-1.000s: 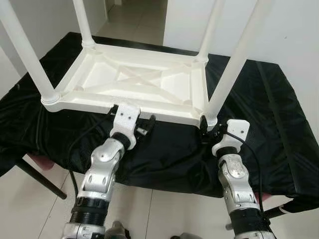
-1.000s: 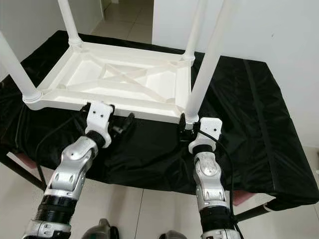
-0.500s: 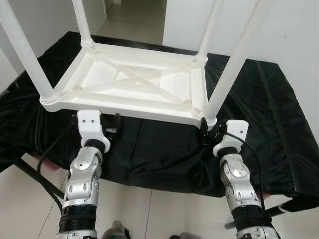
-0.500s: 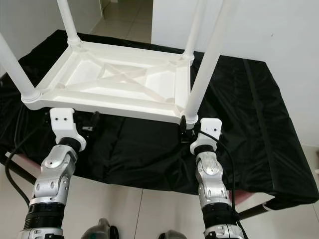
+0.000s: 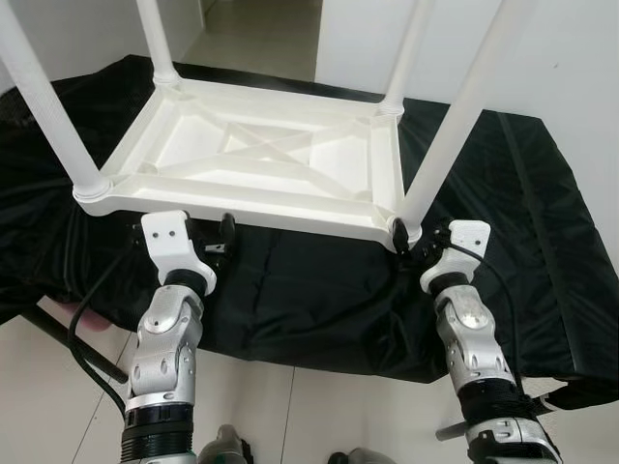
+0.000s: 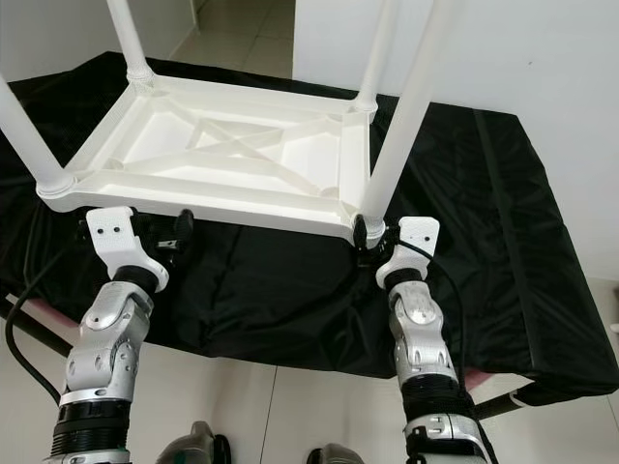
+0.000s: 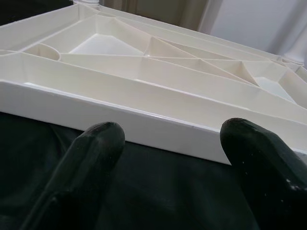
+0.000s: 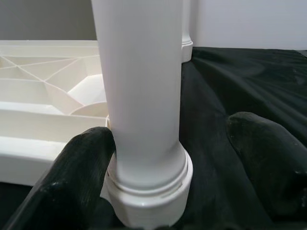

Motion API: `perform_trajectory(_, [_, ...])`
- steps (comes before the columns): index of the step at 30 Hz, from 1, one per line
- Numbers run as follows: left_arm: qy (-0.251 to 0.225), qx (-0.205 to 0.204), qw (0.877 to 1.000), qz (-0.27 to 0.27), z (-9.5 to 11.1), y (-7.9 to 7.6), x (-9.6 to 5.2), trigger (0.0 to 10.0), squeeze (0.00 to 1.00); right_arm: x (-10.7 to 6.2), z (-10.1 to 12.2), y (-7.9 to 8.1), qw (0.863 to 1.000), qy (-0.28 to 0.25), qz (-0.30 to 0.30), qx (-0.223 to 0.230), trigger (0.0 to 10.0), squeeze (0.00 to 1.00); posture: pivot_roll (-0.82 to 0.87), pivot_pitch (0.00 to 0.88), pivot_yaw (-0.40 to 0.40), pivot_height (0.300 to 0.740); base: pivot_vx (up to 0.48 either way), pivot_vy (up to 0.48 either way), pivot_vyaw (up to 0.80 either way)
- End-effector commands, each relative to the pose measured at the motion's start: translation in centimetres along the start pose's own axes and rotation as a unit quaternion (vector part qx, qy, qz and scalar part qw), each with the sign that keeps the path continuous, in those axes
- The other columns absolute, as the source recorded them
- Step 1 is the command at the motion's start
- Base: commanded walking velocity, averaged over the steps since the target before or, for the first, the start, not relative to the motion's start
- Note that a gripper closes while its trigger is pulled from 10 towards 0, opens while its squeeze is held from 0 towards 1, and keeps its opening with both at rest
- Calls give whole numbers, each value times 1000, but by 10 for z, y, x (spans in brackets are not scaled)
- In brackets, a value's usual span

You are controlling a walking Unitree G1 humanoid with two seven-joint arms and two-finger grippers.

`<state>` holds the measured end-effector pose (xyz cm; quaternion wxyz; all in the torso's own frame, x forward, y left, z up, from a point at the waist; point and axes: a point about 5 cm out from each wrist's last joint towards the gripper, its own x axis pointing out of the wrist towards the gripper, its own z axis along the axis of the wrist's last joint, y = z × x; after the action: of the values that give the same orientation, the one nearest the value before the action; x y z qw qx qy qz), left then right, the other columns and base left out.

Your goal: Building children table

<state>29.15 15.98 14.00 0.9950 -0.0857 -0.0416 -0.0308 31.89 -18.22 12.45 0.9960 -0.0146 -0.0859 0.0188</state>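
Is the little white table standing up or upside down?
Upside down. The table lies top-down on the black cloth, its ribbed underside facing up and its legs pointing up.

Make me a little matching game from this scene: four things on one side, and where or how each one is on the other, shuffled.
Things:
1. white table
2. black cloth
3. left gripper
4. right gripper

States:
A. open, by the table's near edge
B. spread under everything
C. upside down, legs up
D. open around a leg's base

Pairs: 1-C, 2-B, 3-A, 4-D
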Motion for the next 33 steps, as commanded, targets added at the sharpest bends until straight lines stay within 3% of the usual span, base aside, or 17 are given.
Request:
perform_trajectory(1, [-2, 12, 999, -39, 1, -4, -3, 10000, 0, 5, 2, -5, 1000, -2, -9, 8, 9529, 0, 81, 90, -38, 740, 0, 0, 0])
perform_trajectory(2, [-4, 20, 999, -40, 3, -2, -4, 10000, 0, 7, 3, -5, 1000, -3, -6, 15, 4039, 0, 83, 96, -39, 740, 0, 0, 0])
perform_trajectory(4, [-4, 20, 999, -40, 3, -2, -4, 10000, 0, 7, 3, -5, 1000, -3, -6, 15, 4039, 0, 83, 96, -39, 740, 0, 0, 0])
perform_trajectory(5, [-5, 26, 999, -40, 3, -1, -5, 10000, 0, 10, 4, -5, 1000, -4, -2, 22, 0, 0, 85, 100, -37, 740, 0, 0, 0])
perform_trajectory(16, [5, 27, 998, -52, 3, -7, -15, 10000, 0, 23, 7, -10, 999, 1, 8, 41, 0, 0, 103, 135, -40, 740, 0, 0, 0])
perform_trajectory(18, [10, 26, 997, -67, 3, -10, -20, 10000, 0, 35, 14, -25, 999, -3, -9, 46, 0, 0, 105, 142, -38, 740, 0, 0, 0])
perform_trajectory(23, [8, 24, 997, -74, 4, -11, -22, 10000, 0, 47, 23, -40, 999, -7, -30, 39, 0, 0, 106, 148, -33, 740, 0, 0, 0])
perform_trajectory(33, [7, 26, 996, -81, 7, -11, -23, 10000, 0, 55, 31, -55, 997, -10, -65, 32, 0, 0, 110, 144, -27, 740, 0, 0, 0])
